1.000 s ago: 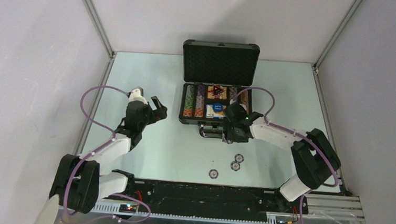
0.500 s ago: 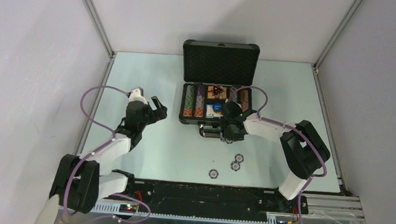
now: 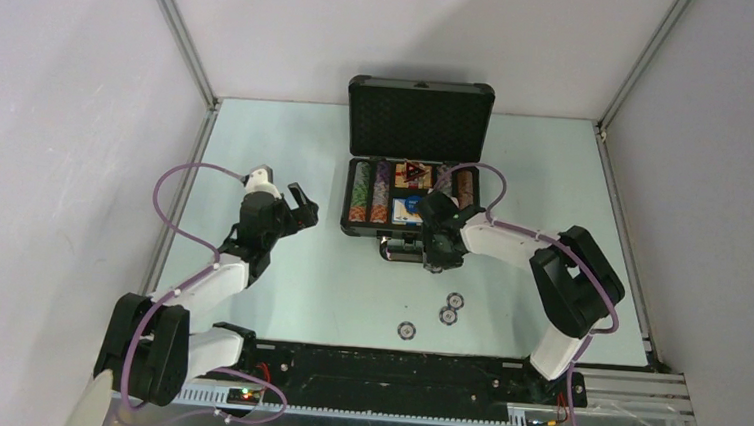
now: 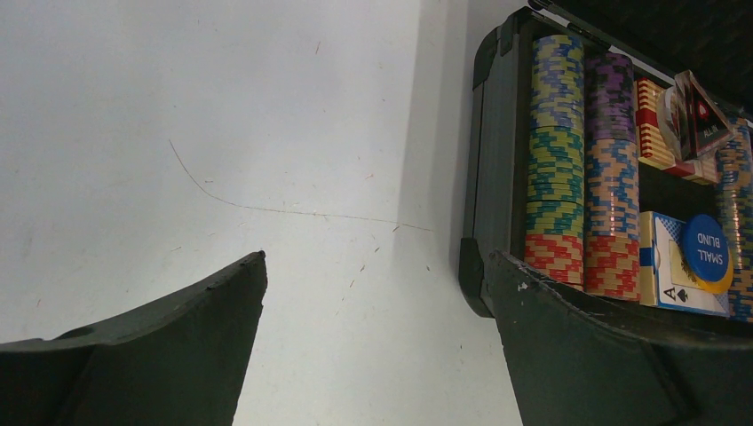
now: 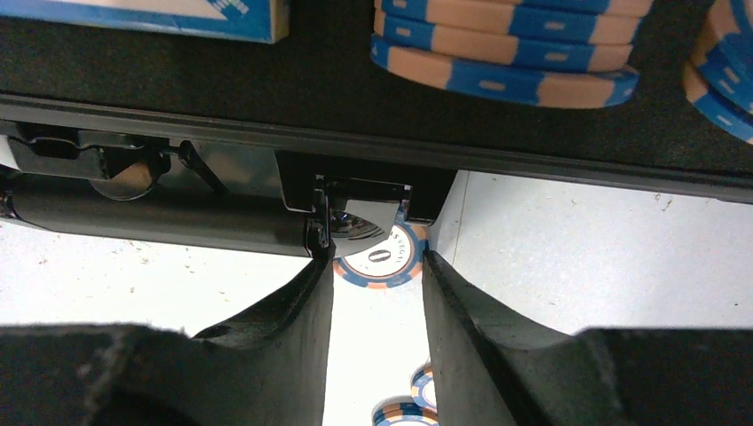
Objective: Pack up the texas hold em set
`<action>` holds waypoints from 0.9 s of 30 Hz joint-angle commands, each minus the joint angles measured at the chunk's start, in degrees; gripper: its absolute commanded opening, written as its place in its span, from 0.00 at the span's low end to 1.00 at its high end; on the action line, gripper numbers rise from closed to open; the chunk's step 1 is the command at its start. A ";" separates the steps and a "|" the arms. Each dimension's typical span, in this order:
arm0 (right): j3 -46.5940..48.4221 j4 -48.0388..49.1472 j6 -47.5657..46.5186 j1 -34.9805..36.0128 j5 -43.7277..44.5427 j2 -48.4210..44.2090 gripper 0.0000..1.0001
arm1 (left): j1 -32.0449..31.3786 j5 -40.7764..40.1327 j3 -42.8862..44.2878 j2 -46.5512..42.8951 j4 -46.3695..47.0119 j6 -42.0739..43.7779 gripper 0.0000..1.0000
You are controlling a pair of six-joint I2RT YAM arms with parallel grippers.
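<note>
The dark grey briefcase (image 3: pixel 411 207) lies open at the table's middle back, lid (image 3: pixel 419 119) upright. Rows of striped poker chips (image 4: pixel 555 151), a red card box (image 4: pixel 653 124), a dark triangular marker (image 4: pixel 701 124) and a blue round button (image 4: pixel 708 251) sit inside. My right gripper (image 5: pixel 378 261) is closing on a blue-and-orange poker chip (image 5: pixel 382 256) right at the case's front wall by its latch (image 5: pixel 360 217); it shows in the top view (image 3: pixel 437 255). My left gripper (image 3: pixel 298 208) is open and empty, left of the case, its jaws wide apart over bare table (image 4: pixel 373 355).
Three loose chips lie on the table in front of the case (image 3: pixel 456 301), (image 3: pixel 448 316), (image 3: pixel 406 329); some show under my right fingers (image 5: pixel 404 410). The case's handle (image 5: pixel 160 220) runs along its front. Walls enclose the table left, right and back.
My right arm has shifted a little left and closer to the case's front with the chip not yet held. The left arm has not moved.
</note>
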 commanded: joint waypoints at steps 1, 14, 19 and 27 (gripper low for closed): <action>0.78 2.29 0.42 -0.14 6.19 1.99 0.41 | -0.44 0.05 1.66 0.37 1.86 0.98 0.98; -2.14 -1.10 2.58 3.54 6.47 -3.16 0.41 | -0.39 -0.04 1.79 0.35 1.79 1.28 0.98; -4.57 -0.36 3.33 3.43 5.99 -6.66 0.45 | -0.41 0.11 1.87 0.63 1.79 1.13 0.98; -4.77 6.34 0.81 -0.02 2.33 -7.30 0.61 | -0.37 -0.02 1.84 0.29 1.85 1.23 0.98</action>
